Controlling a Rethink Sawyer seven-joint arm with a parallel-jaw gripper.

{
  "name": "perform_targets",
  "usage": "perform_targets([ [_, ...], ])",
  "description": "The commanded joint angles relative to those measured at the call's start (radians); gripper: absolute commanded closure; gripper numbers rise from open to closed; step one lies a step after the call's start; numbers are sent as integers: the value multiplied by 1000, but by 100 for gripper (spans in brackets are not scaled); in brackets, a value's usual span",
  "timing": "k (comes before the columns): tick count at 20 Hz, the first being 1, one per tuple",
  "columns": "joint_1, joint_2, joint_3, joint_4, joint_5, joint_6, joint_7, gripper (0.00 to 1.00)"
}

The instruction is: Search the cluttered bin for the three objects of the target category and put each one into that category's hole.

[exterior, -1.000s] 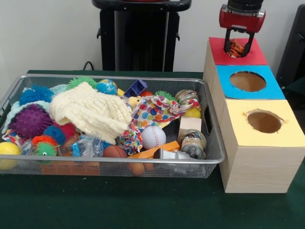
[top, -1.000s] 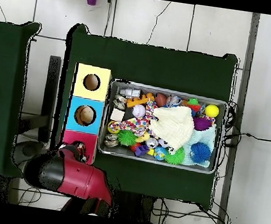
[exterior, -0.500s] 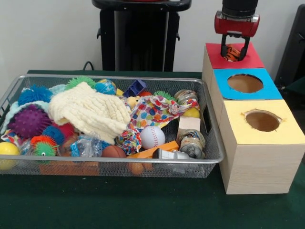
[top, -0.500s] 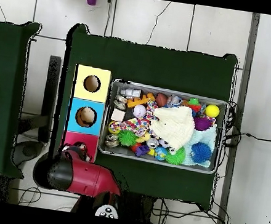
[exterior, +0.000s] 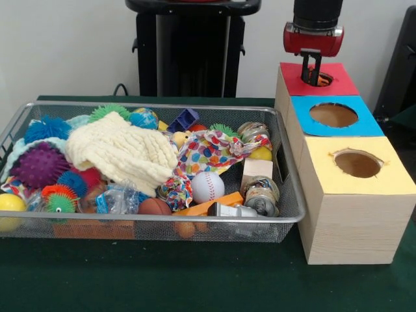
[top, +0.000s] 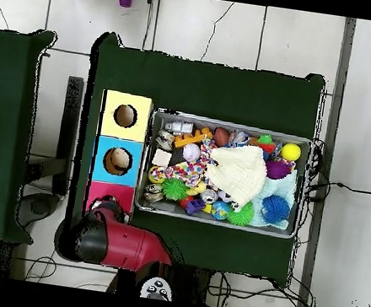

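**Clear the red hole before you go back for more**

Start at the far left: the wire bin [exterior: 162,106] lies on the table [exterior: 195,279], well to the left of the fingers [exterior: 308,70] and nearer the camera. It is heaped with spiky balls, a cream knitted cloth [exterior: 120,153], a baseball [exterior: 208,186] and tins. Any remaining targets are in that pile, some probably under the cloth.

The gripper [exterior: 313,79] hangs low over the red box top [exterior: 292,78]. Its fingers are narrow and close together, and something orange shows between them.

The orange striped toy [exterior: 324,79] is held between the fingertips, in the mouth of the red hole. It has not dropped clear, but from here you cannot tell whether it is caught on the rim.

Judging by that, the pick-up is under way but not finished:
- Lift straight up, with no sideways drift, so the toy does not catch on the rim.
- If the toy rides up with you, it is held. If not, go back down over the hole's centre and grip it again.
- Keep away from the blue hole [exterior: 333,115] and the yellow hole [exterior: 356,164], both below the fingers in the front view.
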Motion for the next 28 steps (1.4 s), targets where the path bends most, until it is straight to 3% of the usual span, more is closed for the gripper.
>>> perform_targets([
  [1, -68, 19, -20, -9, -50, -112, 148, 100],
  [8, -74, 8, 2, -2, -44, -106, 163, 100],
  [16, -116, -147, 68, 54, -4, 12, 164, 100],
  [22, -225, -184, 192, 102, 7, -11, 169, 100],
  [26, -227, -182, 201, 100, 6, -17, 175, 100],
  [28, -248, -149, 227, 108, -9, -65, 184, 100],
])
